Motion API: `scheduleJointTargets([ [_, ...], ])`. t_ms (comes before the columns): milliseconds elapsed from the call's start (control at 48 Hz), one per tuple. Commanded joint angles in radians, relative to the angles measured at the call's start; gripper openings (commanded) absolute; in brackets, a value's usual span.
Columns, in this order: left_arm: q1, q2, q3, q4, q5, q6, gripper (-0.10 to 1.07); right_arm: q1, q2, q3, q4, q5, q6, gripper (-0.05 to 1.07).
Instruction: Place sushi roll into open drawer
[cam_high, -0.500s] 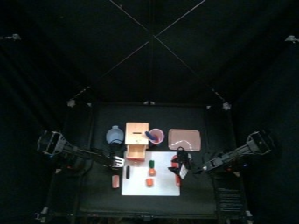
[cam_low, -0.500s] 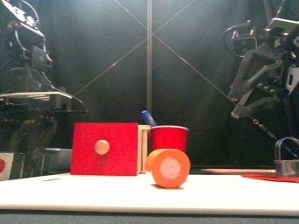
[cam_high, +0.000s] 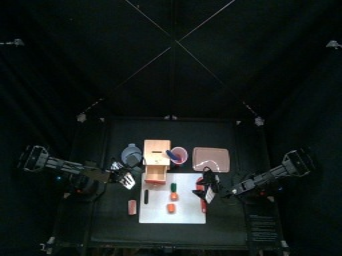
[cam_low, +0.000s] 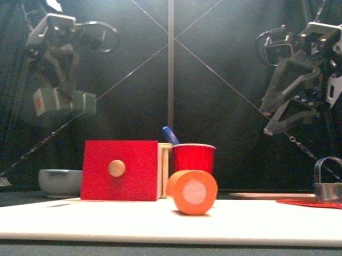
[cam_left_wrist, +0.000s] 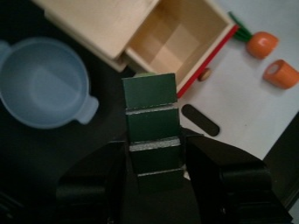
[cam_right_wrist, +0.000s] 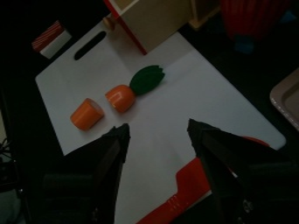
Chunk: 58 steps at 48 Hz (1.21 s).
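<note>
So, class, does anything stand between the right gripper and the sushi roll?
Nothing visible does: the right gripper hangs open above the white board, and the sushi roll is held in the left gripper.

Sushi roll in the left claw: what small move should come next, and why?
Probably move the left claw with the sushi roll over the open drawer. The drawer stands open, the roll is held in the left claw, and the right claw hovers open above the cutting board. The left claw hangs near the drawer.
</note>
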Motion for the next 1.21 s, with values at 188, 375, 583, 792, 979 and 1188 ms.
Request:
scheduleJointTargets([
  [188, 0.112, 0.189, -0.140, -0.209, -0.029, 0.442, 0.75, -0.008, -0.015, -0.018, 0.041, 0.003, 0.003, 0.89],
  [375, 0.150, 0.296, -0.190, -0.199, -0.031, 0.578, 0.75, -0.008, -0.015, -0.020, 0.075, 0.003, 0.006, 0.89],
  [583, 0.156, 0.357, -0.216, -0.137, -0.064, 0.588, 0.75, -0.008, -0.014, -0.021, 0.110, 0.003, 0.006, 0.89],
  [792, 0.147, 0.420, -0.232, -0.135, -0.066, 0.578, 0.76, -0.006, -0.014, -0.021, 0.112, 0.005, 0.005, 0.89],
  [979, 0.146, 0.423, -0.249, -0.112, -0.075, 0.578, 0.77, -0.008, -0.014, -0.020, 0.114, 0.000, 0.005, 0.89],
  [1188, 0.146, 0.423, -0.252, -0.067, -0.074, 0.577, 0.90, 0.000, -0.015, -0.020, 0.117, -0.002, 0.005, 0.89],
])
